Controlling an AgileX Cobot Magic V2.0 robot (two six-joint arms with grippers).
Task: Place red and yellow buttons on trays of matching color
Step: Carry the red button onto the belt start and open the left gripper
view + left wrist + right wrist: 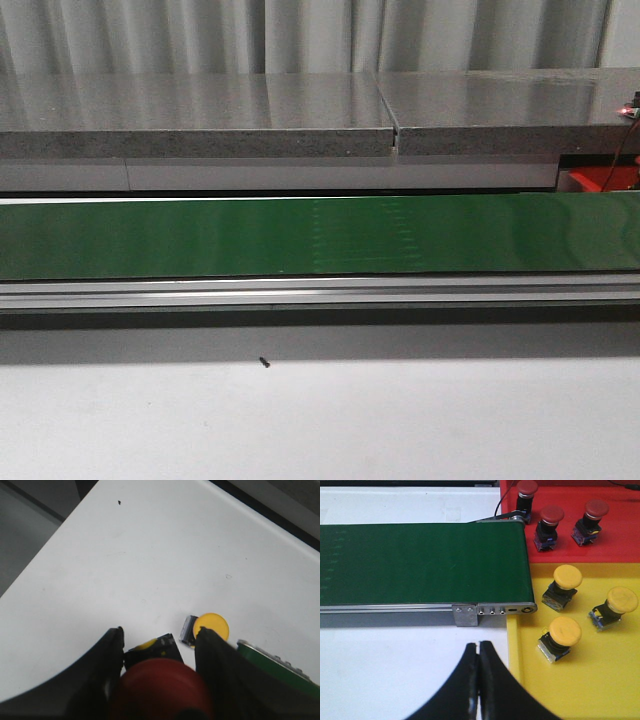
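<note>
Left wrist view: left fingers (159, 652) clamp red button (160, 690); release upright on belt, clear of yellow button (211, 627) at 1 o'clock; right fingers (479, 680) closed, empty

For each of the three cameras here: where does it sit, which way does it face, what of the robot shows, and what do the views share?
Front view: looks forward over the white table and green belt; no arm shows.
Left wrist view: looks down past the left gripper, shut on a red button; a yellow button lies beyond.
Right wrist view: above the shut right gripper, facing the belt end, red tray and yellow tray.
Shared: the belt, in the front and right wrist views.
</note>
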